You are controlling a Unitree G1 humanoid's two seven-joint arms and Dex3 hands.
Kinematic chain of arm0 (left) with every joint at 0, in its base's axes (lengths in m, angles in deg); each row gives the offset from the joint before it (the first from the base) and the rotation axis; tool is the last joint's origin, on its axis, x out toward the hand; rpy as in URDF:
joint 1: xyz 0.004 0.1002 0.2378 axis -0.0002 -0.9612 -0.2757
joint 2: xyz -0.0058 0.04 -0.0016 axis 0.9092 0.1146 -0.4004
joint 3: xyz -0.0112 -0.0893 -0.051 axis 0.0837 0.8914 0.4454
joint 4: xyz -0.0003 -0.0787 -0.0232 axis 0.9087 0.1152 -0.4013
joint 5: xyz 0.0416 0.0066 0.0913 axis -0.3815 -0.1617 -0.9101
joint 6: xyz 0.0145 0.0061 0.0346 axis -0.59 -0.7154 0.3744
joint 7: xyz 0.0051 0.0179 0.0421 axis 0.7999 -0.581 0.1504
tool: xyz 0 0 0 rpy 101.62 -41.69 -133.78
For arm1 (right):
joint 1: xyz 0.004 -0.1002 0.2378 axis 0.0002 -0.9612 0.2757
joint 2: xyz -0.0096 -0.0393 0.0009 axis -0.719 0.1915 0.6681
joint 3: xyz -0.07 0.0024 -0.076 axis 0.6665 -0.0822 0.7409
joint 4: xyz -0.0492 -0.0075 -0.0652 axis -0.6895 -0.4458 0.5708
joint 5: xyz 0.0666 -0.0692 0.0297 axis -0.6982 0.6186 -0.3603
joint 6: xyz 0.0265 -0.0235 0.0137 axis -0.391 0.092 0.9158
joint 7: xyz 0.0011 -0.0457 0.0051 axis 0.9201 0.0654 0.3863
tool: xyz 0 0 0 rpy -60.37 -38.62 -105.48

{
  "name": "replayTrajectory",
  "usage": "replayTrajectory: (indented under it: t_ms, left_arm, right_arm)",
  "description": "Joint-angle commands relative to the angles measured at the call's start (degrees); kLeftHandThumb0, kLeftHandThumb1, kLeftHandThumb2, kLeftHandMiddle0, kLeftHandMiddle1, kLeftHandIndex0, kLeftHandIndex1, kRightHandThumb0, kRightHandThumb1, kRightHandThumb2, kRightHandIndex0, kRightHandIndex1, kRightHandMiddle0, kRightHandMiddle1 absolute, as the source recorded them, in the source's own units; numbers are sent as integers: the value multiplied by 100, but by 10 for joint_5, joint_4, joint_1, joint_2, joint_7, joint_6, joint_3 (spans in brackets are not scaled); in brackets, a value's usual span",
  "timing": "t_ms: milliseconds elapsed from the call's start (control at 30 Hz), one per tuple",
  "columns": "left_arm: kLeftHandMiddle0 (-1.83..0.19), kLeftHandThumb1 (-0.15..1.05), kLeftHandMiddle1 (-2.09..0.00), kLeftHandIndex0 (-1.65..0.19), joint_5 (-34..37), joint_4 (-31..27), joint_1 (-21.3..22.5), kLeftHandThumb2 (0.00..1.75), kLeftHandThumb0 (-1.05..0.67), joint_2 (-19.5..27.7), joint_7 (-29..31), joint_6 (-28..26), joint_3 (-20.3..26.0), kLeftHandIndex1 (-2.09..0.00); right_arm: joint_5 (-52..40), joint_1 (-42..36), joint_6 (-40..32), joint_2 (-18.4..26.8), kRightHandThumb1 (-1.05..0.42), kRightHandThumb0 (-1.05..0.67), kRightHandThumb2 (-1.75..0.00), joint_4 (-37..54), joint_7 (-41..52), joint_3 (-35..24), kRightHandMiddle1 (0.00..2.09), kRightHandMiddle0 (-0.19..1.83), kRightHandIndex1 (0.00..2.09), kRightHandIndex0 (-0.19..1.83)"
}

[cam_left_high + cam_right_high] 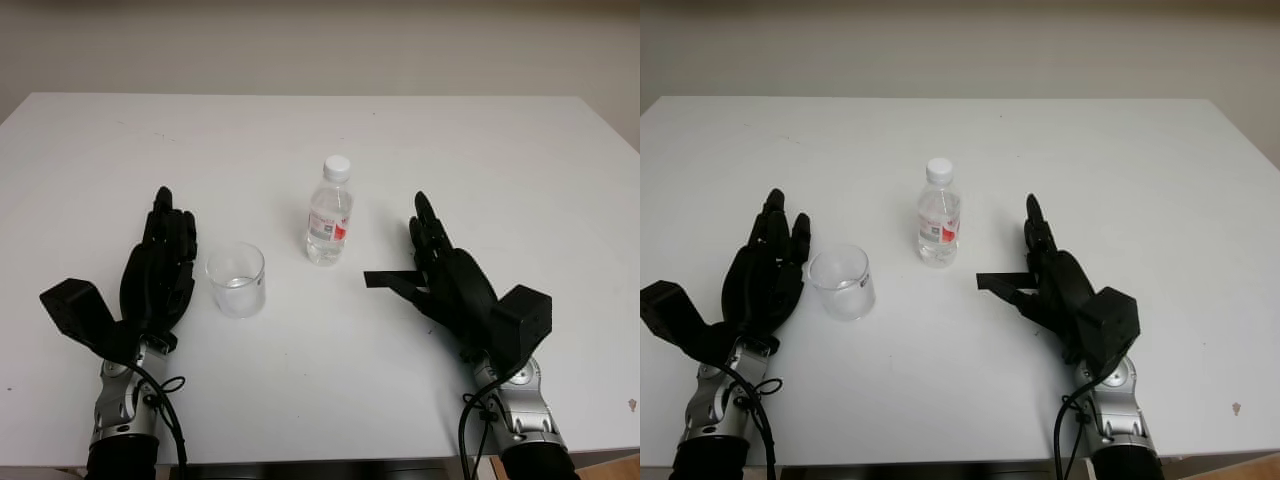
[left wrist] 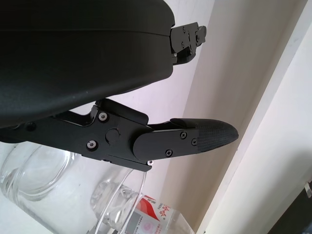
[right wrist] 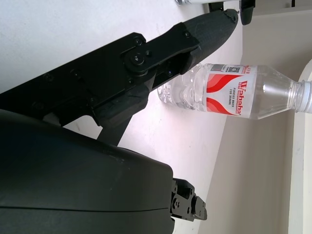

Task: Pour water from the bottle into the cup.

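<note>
**A:** Where do your two hands stand against the containers?

**B:** Your left hand (image 1: 158,270) sits low over the white counter (image 1: 500,150), holding nothing, its fingers (image 1: 166,225) stretched forward and not curled. The cup (image 1: 236,279) stands just beside those fingers, on their inner side, close to them but apart as far as the head views show. Your right hand (image 1: 450,280) is on the other side, also holding nothing, its fingers (image 1: 428,228) extended forward and its thumb jutting sideways toward the middle.

**A:** And the bottle?

**B:** The bottle (image 1: 329,212) stands upright between your two hands, a little beyond the cup and well short of your right fingers, which do not touch it. Your right thumb points roughly at the counter just below it.

**A:** What do the containers hold?

**B:** The cup is clear glass or plastic; you can see through to its base, and whether any water sits in it cannot be told. The bottle is clear with a red and white label and a white cap (image 1: 337,167) on its neck. Its water level cannot be made out.
</note>
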Motion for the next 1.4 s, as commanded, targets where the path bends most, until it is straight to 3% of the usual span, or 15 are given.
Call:
replayTrajectory:
  t_ms: [0, 367, 567, 867, 1367]
  left_arm:
    - [16, 105, -5, 17, 0, 1, -4, 45, -68, 1, 0, 2, 2, -5]
    - [17, 105, -5, 17, -3, 22, 19, 44, -69, -2, -5, 2, 1, -5]
    - [17, 105, -5, 18, -3, 33, 25, 46, -68, -3, -4, 13, 1, -5]
    - [17, 105, -6, 17, -4, 35, 21, 45, -69, -4, -3, 22, 2, -6]
    - [17, 105, -5, 17, 0, 37, 12, 47, -68, -12, 0, 38, 2, -5]
  right_arm:
    - [0, -1, -2, -1, -90, -93, -6, 6, 0, 2, 0, -19, 0, -19]
    - [-1, 28, -9, 0, -89, -94, -5, -9, 3, 3, 0, -19, 0, -19]
    - [6, 89, 0, -5, -89, -94, -5, -23, 12, 18, 0, -19, 0, -19]
    - [39, 210, 15, -27, -89, -101, -5, -138, -4, 42, 0, -19, 0, -19]
    - [66, 291, 87, -47, -89, -99, -5, -311, -4, 54, 0, -19, 0, -19]
